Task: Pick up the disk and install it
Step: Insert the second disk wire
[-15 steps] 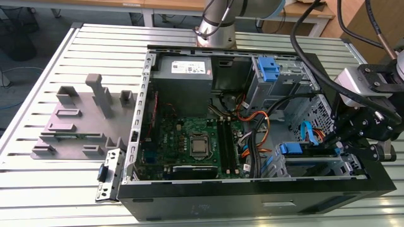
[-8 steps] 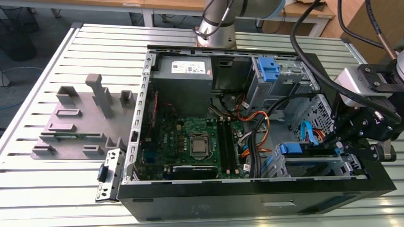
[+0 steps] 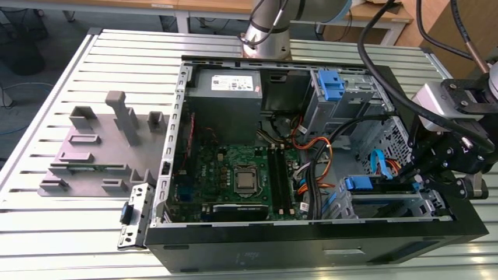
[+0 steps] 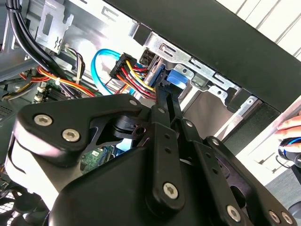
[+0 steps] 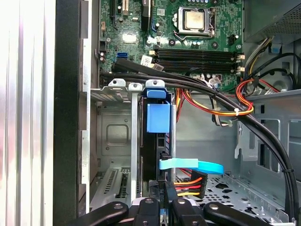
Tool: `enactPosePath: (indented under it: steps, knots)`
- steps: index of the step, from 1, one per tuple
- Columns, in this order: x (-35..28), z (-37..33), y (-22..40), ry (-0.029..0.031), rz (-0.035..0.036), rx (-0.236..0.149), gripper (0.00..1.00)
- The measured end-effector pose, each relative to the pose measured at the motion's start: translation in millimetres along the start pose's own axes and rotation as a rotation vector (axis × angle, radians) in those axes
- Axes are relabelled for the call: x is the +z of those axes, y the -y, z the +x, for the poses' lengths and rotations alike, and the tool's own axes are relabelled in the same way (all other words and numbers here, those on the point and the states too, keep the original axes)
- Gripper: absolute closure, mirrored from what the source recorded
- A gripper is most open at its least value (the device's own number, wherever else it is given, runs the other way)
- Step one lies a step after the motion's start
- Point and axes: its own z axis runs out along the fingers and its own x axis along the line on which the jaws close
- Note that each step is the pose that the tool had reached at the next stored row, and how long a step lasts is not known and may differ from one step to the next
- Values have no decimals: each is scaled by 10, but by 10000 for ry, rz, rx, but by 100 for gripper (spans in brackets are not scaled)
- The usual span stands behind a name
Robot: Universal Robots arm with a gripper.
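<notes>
The gripper [image 5: 162,207] reaches into the open computer case [image 3: 311,248], its black fingers [image 5: 155,186] drawn close together at the cabled end of the disk [image 5: 155,150]; whether they actually clamp the drive cannot be told. The disk stands on edge in the metal drive cage [image 5: 113,136] at the case's front corner, its blue carrier tab [image 5: 158,117] facing the motherboard [image 5: 188,33]. In the exterior view the same blue tab [image 3: 360,183] shows at the cage near the view's right, with the arm's black wrist [image 3: 451,157] hanging just above.

A light-blue data cable [image 5: 193,165] and a bundle of red, yellow and black power wires [image 5: 188,184] sit at the disk's end, right beside the fingers. Thick black cables [image 5: 211,89] cross between cage and motherboard.

The case lies on its side on a slatted metal table [image 3: 70,221]. A grey fixture block [image 3: 101,157] rests on the table at the exterior view's left, right beside the case. A second blue bracket [image 3: 330,84] sits in the upper bay beside the grey power supply [image 3: 225,87]. A person's fingers [image 4: 291,123] appear at the edge of the second wrist view.
</notes>
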Motion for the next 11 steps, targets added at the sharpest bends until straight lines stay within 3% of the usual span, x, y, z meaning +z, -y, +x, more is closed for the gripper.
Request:
enactPosePath:
  steps: [11]
  knots:
    - [28,-37,-33,2,0,-1,83]
